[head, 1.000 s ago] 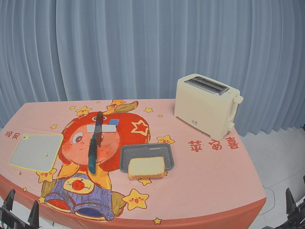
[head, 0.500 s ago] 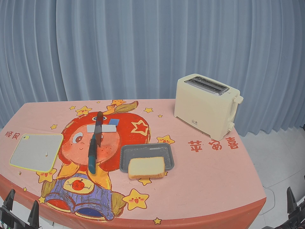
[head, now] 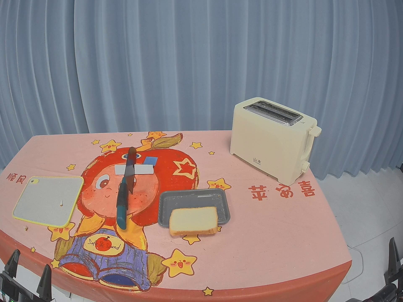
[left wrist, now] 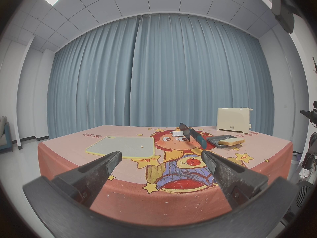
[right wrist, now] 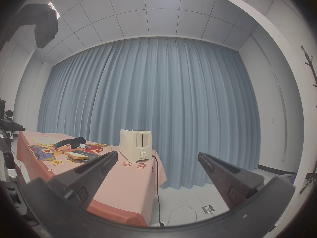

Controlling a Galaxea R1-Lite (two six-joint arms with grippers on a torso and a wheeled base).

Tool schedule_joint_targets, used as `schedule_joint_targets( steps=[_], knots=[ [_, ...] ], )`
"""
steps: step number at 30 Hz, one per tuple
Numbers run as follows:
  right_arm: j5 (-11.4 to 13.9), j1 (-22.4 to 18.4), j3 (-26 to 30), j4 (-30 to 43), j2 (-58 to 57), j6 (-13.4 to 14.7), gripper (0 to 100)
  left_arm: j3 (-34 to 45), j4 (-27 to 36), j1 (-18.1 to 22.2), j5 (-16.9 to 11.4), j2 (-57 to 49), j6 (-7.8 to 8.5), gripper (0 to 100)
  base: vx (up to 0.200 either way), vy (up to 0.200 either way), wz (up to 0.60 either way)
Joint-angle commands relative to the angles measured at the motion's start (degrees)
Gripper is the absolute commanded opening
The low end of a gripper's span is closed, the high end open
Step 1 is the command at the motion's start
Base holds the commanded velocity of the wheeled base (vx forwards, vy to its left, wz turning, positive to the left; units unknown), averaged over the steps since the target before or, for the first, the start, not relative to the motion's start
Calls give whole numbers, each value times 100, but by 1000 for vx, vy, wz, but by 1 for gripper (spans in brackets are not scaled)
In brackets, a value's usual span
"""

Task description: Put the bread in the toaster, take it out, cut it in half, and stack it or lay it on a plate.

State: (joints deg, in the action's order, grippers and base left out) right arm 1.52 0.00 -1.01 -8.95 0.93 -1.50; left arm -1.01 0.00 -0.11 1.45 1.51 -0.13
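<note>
A slice of bread [head: 193, 220] lies on the near edge of a dark grey tray [head: 194, 200] at the table's middle front. The cream toaster [head: 272, 138] stands at the back right, slots empty. A knife [head: 124, 188] with a teal handle rests tilted on a small stand left of the tray. A grey cutting board [head: 48, 200] with a yellow rim lies at the far left. My left gripper [left wrist: 161, 162] is open, low before the table's front left edge. My right gripper [right wrist: 158, 164] is open, off the table's right side. The bread [left wrist: 231, 141] and toaster [right wrist: 136, 145] also show from the wrists.
A pink cartoon tablecloth [head: 260, 231] covers the table [head: 268, 248]. A blue curtain [head: 201, 51] hangs behind. The toaster's cord [right wrist: 157, 189] drops off the right end to the floor. Open cloth lies between tray and toaster.
At the head view's lower right corner, my right gripper's fingertip has shifted to the right and slightly up. Everything on the table and the left gripper stay as they were.
</note>
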Motion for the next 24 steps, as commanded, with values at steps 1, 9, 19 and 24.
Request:
schedule_joint_targets(
  steps=[1,9,19,24],
  knots=[
    [41,0,101,-19,-49,-17,100,101,0,2,4,7,-4,100,0,0,0],
    [393,0,40,-98,-66,44,100,101,-9,2,4,7,-4,100,0,0,0],
    [1061,18,-101,7,-14,458,100,101,0,2,4,7,-4,100,0,0,0],
    [1122,44,-171,7,13,502,100,101,0,2,4,7,-4,100,0,0,0]
  ],
)
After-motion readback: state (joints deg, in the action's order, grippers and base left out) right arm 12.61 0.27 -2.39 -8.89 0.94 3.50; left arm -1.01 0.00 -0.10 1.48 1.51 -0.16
